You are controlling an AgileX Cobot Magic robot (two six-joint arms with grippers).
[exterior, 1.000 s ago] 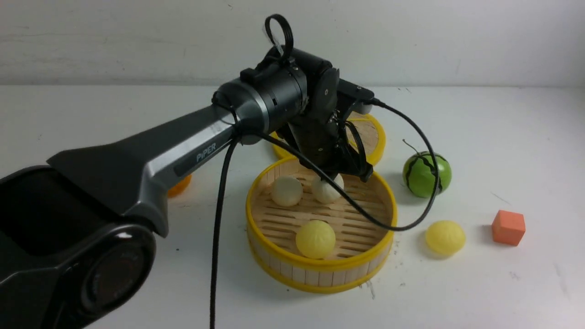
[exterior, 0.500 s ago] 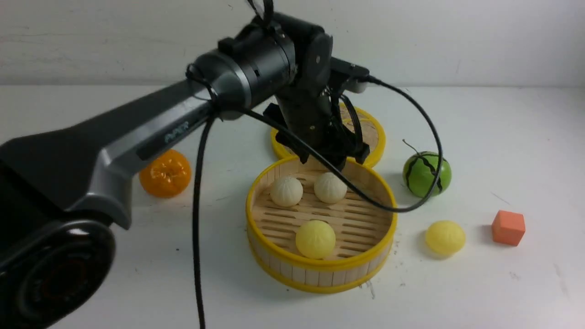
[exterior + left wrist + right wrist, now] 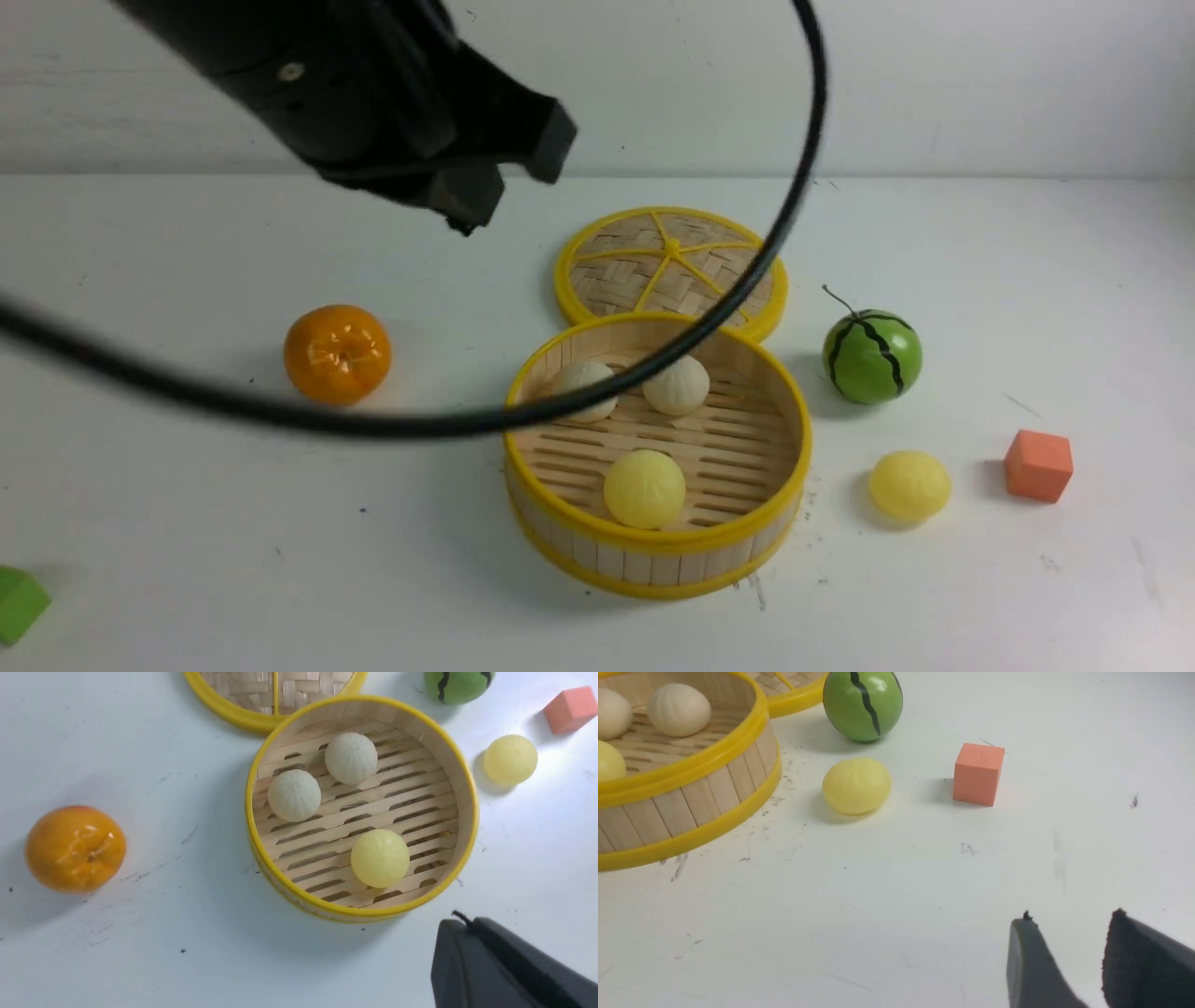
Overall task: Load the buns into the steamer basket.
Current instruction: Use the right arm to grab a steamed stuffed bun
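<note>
Your left gripper (image 3: 509, 177) is pulling up and back off the round bamboo steamer basket with yellow rims (image 3: 653, 565). A second ago it was down inside, setting a bun on the slats; now it is hanging high, with the basket below and ahead of it.

That drop is paying off. The second cream-white pleated bun (image 3: 677, 385) is sitting free on the slatted floor, just beside the first cream-white pleated bun (image 3: 583, 378). The pale yellow pleated bun (image 3: 644, 488) is lying in the same basket, nearer you. So you are looking at three in, one to go.

The left gripper's jaws are standing apart, carrying nothing and touching nothing. Its black cable (image 3: 373, 425) is swinging across the front view.

The last pale yellow bun (image 3: 857, 785) is lying on the white table (image 3: 187, 523), outside the basket wall and ahead of your right gripper (image 3: 1071, 914). It is sitting between the basket and the small orange foam cube (image 3: 978, 773). That right gripper is hovering low, tips a little apart, empty. By my reading, the next pick is falling to it.
</note>
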